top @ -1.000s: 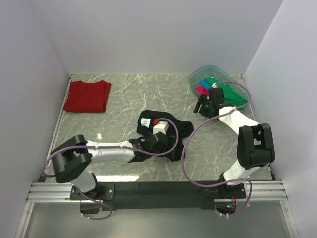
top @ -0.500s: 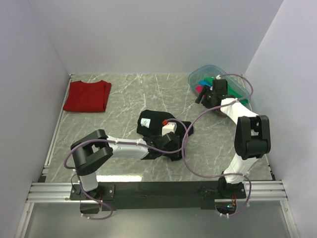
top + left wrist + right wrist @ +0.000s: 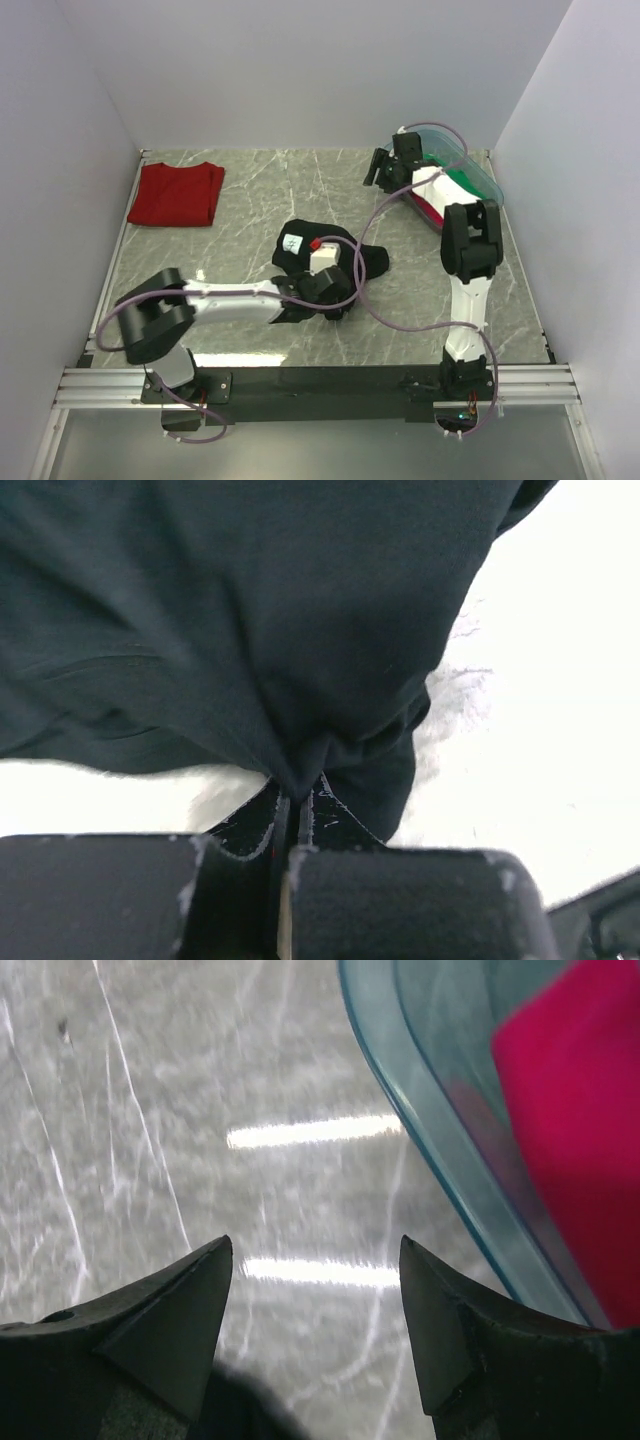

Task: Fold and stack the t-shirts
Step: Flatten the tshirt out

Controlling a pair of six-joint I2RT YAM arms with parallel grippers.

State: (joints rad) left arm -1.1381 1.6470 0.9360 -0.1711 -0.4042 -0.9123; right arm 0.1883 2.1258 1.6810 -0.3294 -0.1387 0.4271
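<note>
A crumpled black t-shirt (image 3: 368, 262) with a small white label lies mid-table. My left gripper (image 3: 332, 298) sits at its near edge, shut on a pinched fold of that black cloth (image 3: 250, 610); in the left wrist view the jaws (image 3: 295, 802) meet on the fabric. A dark red t-shirt (image 3: 177, 193) lies folded flat at the back left. My right gripper (image 3: 378, 172) hovers open over bare table just left of the tub, nothing between its fingers (image 3: 315, 1250). A pink t-shirt (image 3: 570, 1130) shows through the tub wall, and a green one (image 3: 462, 178) lies inside.
The translucent blue plastic tub (image 3: 478, 172) stands at the back right corner, its rim (image 3: 420, 1110) close to my right fingers. White walls enclose the table on three sides. Purple cables loop from both wrists over the marble top (image 3: 250, 190).
My left gripper has shut on the black t-shirt's near edge. My right arm swung from above the tub to the table at its left, further back, staying open.
</note>
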